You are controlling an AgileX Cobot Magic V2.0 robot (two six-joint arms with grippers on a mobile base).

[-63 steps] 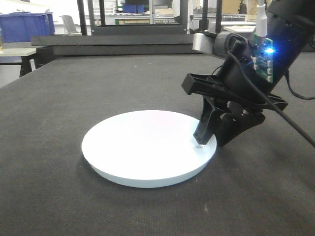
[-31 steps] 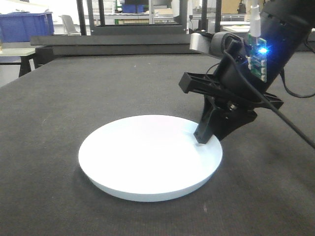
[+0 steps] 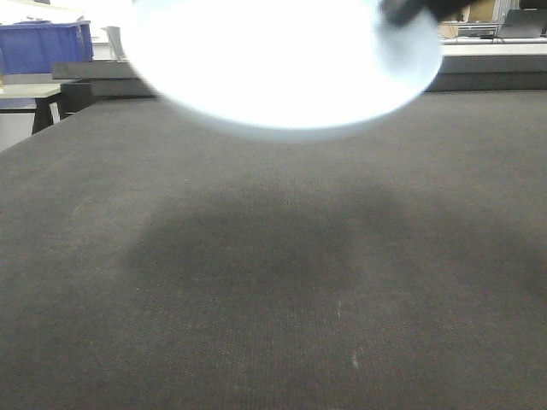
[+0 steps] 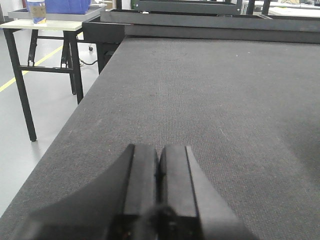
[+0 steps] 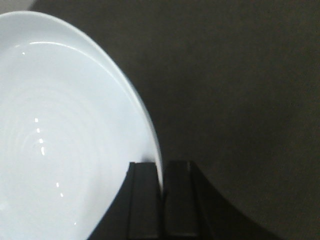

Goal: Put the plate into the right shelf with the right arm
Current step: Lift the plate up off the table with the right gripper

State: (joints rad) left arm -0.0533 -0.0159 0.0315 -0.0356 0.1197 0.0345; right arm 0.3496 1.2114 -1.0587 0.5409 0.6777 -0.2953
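The white plate (image 3: 273, 60) hangs in the air at the top of the front view, high above the dark table (image 3: 273, 282), and casts a wide shadow on it. Only the dark tip of my right gripper (image 3: 414, 10) shows at the plate's upper right rim. In the right wrist view my right gripper (image 5: 161, 167) is shut on the plate's rim (image 5: 75, 130), one finger inside the rim and one outside. My left gripper (image 4: 159, 150) is shut and empty, low over the table. The right shelf is out of view.
A blue bin (image 3: 43, 44) stands on a side table at the far left; it also shows in the left wrist view (image 4: 67, 5). Black frames (image 4: 200, 15) run along the table's far edge. The table's left edge drops to the floor (image 4: 30, 90).
My right gripper has lifted the plate off the table, from resting flat to high in the air. The arm has risen almost out of the front view.
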